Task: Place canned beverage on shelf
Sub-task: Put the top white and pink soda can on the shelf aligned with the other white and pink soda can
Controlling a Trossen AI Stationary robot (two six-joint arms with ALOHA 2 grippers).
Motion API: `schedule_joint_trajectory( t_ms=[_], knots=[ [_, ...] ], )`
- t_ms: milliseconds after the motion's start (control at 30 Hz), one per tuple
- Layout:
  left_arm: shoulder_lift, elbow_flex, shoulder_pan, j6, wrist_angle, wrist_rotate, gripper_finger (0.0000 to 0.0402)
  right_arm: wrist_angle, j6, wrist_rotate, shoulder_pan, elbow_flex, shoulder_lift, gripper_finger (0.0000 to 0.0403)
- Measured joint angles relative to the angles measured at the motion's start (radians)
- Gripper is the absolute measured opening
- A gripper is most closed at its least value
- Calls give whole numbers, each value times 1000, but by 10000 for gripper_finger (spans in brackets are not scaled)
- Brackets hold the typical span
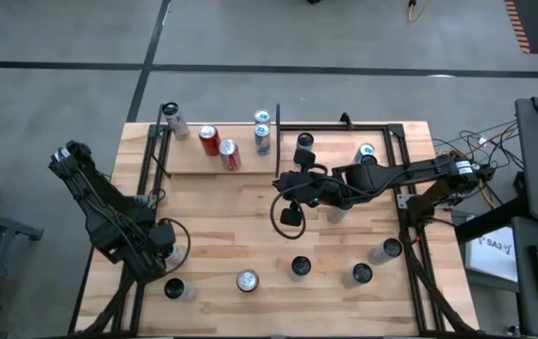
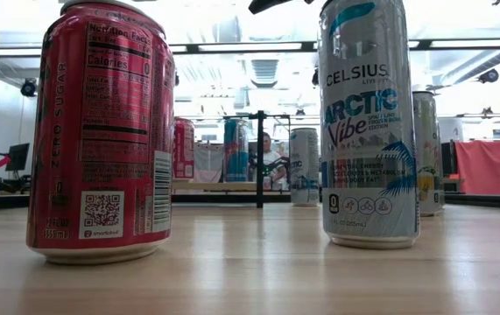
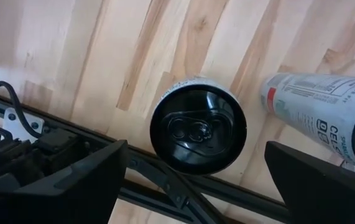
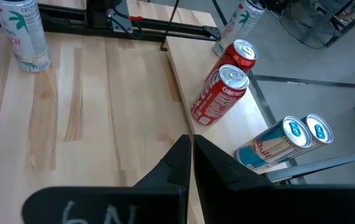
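Note:
A black-topped can (image 3: 198, 127) stands upright on the wooden table near its front left corner (image 1: 174, 289). My left gripper (image 3: 196, 180) hangs above it, pointing down and open, one finger on each side of the can and clear of it. Beside it stands a white can (image 3: 326, 115). The shelf (image 1: 193, 160), a pale panel at the far left, carries two red cans (image 4: 219, 94) and two blue cans (image 4: 289, 140). My right gripper (image 4: 191, 142) is shut on nothing above the table's middle (image 1: 283, 182), pointing toward the shelf.
Several more cans stand along the table's near side (image 1: 301, 266) and in the far right part (image 1: 366, 153). A bare black metal frame (image 1: 344, 125) edges the far right. A black rail (image 3: 183, 186) runs just beside the black-topped can.

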Motion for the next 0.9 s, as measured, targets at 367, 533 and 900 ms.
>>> schedule_joint_trajectory(
  t_ms=[367, 533, 900],
  knots=[
    [-3, 0, 0, 36, -1, 9, 376, 10, -20, 0, 0, 0, 0, 9],
    [-4, 0, 0, 36, 0, 9, 388, 10, -26, 0, 0, 0, 0, 9],
    [-4, 0, 0, -23, 2, -51, 394, 10, -27, 0, 0, 0, 0, 9]
  ],
)
